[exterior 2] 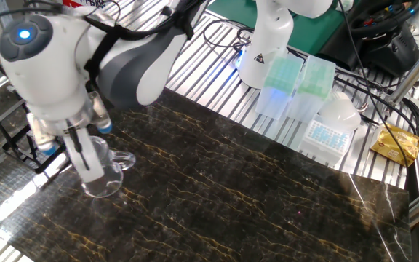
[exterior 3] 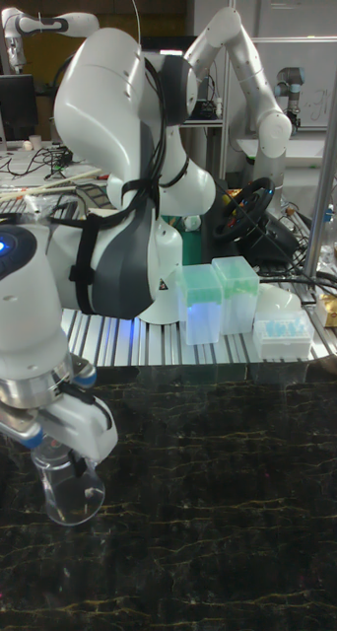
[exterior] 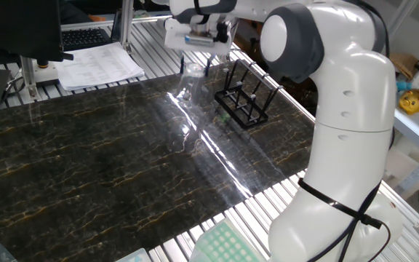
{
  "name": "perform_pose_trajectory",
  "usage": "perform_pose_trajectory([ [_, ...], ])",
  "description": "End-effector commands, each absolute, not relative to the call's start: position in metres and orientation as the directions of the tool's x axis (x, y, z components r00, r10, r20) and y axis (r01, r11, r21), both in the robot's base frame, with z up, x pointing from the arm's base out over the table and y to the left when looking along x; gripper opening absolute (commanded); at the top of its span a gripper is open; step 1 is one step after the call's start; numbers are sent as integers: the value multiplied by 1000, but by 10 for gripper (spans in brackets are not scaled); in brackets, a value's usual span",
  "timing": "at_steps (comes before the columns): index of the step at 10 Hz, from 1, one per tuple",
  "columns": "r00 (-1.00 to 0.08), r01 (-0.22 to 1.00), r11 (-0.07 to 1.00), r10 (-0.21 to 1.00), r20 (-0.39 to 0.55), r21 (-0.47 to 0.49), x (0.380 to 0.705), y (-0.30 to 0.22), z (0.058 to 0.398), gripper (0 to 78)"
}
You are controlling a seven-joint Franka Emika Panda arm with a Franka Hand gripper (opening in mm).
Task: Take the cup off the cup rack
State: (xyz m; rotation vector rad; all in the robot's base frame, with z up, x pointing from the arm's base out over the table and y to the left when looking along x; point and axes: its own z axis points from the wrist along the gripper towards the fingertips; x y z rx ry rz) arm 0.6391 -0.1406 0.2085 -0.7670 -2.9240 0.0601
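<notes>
The clear glass cup (exterior 2: 105,173) hangs upside down in my gripper (exterior 2: 87,161), which is shut on the cup's wall, with the cup's handle (exterior 2: 124,159) pointing away from the rack. The black thin-barred cup rack (exterior: 242,102) stands on the dark marble table, to the right of the cup (exterior: 188,81) and apart from it. My gripper (exterior: 196,65) sits just above the cup. In the tall fixed view the cup (exterior 3: 72,498) hangs below the gripper (exterior 3: 74,469), low over the table; I cannot tell whether its rim touches. The rack (exterior 2: 22,141) is partly hidden behind the arm.
Papers (exterior: 99,67) and a keyboard lie at the table's back edge beside a dark monitor (exterior: 17,25). Green pipette tip boxes (exterior 2: 282,81) and a white box (exterior 2: 327,133) stand on the slatted bench. Another green tip box (exterior: 224,244) is at the front edge.
</notes>
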Motion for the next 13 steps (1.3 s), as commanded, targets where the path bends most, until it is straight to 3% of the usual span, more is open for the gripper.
perform_pose_trajectory([
  [1, -910, 392, 919, 395, 126, -49, 626, -136, 203, 13],
  [4, -932, 338, 940, 340, 122, -38, 627, -133, 195, 13],
  [13, -910, 388, 918, 395, 123, -78, 632, -130, 183, 13],
])
